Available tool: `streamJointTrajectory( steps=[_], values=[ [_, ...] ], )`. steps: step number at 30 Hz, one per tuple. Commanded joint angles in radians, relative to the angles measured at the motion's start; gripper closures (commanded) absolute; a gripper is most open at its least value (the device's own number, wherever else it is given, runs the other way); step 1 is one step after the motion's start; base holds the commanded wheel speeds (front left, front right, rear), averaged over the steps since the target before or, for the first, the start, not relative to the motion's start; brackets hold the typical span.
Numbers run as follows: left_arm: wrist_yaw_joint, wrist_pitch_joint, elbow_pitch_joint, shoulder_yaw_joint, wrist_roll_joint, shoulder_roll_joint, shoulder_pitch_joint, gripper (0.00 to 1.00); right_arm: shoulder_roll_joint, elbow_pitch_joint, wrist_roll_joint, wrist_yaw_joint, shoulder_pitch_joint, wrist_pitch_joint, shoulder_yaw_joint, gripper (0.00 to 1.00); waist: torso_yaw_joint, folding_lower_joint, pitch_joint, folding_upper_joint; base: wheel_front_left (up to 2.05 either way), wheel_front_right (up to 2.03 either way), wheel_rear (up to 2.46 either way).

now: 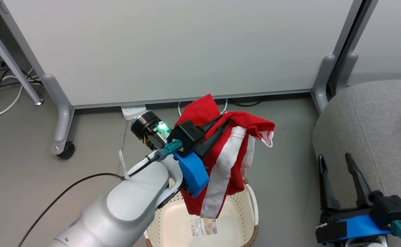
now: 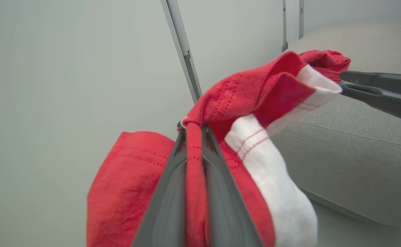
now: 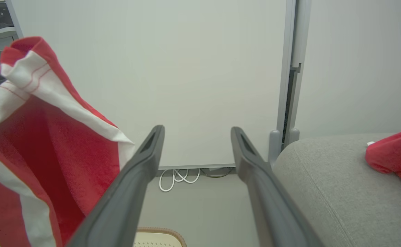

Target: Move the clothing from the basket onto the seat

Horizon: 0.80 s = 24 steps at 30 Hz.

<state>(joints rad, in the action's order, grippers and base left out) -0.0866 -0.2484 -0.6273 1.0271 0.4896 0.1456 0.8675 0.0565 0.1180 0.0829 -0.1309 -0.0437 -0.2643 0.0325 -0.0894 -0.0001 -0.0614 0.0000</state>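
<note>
1. My left gripper (image 1: 225, 122) clamps the red garment (image 1: 233, 164), dangling over the basket (image 1: 252, 206) rim.
2. My right gripper (image 1: 335, 157) stands wide, empty, by the seat (image 1: 368, 116) edge.
3. Bare floor (image 1: 289, 178) between basket and seat.

My left arm (image 1: 131, 202) reaches forward, left gripper (image 1: 226, 121) clamped on the clothing (image 1: 203, 109), tips seemingly buried in folds; right gripper (image 1: 334, 158) low, fingers spread wide
</note>
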Motion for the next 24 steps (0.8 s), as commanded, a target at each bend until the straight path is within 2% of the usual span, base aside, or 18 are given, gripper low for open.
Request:
streamJointTrajectory(
  steps=[1, 9, 24],
  values=[
    [0.003, -0.001, 0.005, -0.001, 0.002, 0.006, -0.012, 1.00, -0.003, 0.005, 0.004, 0.000, 0.018, 0.000, -0.009, 0.00, -0.003, 0.0001, 0.007, 0.0000, 0.00, 0.00, 0.00],
    [0.012, 0.006, 0.018, 0.009, 0.011, 0.012, -0.025, 1.00, 0.002, 0.015, 0.003, 0.000, 0.033, 0.000, -0.060, 0.00, -0.009, 0.0001, 0.021, 0.0000, 0.00, 0.00, 0.00],
    [0.019, 0.008, 0.036, 0.024, 0.018, 0.003, -0.011, 1.00, 0.059, 0.110, 0.021, 0.000, -0.066, 0.000, -0.353, 0.00, -0.030, 0.0001, 0.011, 0.0000, 0.00, 0.00, 0.00]
  ],
)
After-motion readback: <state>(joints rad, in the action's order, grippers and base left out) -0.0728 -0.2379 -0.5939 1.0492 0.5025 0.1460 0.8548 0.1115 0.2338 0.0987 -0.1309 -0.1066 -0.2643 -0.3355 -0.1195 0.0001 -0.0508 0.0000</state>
